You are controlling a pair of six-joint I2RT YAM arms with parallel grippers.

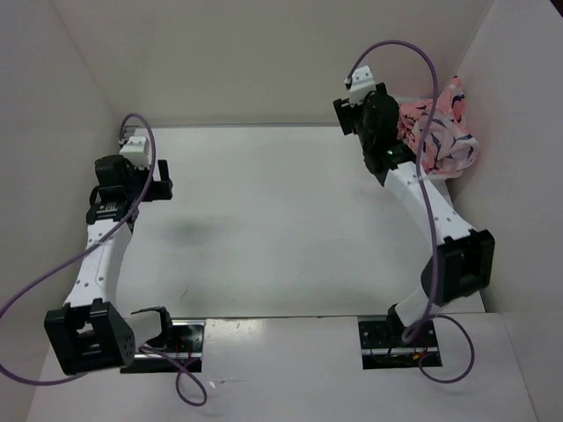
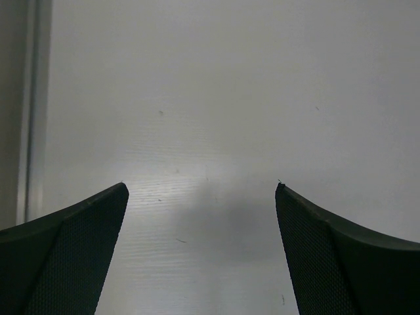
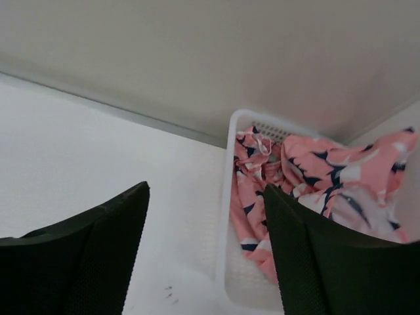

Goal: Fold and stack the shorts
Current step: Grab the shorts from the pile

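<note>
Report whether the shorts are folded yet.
Not folded: the shorts lie crumpled in a loose heap inside the white basket.

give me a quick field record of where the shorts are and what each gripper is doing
shorts: crumpled, unfolded, in the white mesh basket
white mesh basket: far right corner of the table
left gripper: open, empty, above the table
right gripper: open, empty, facing the basket, not touching the shorts
folding: not yet begun
</note>
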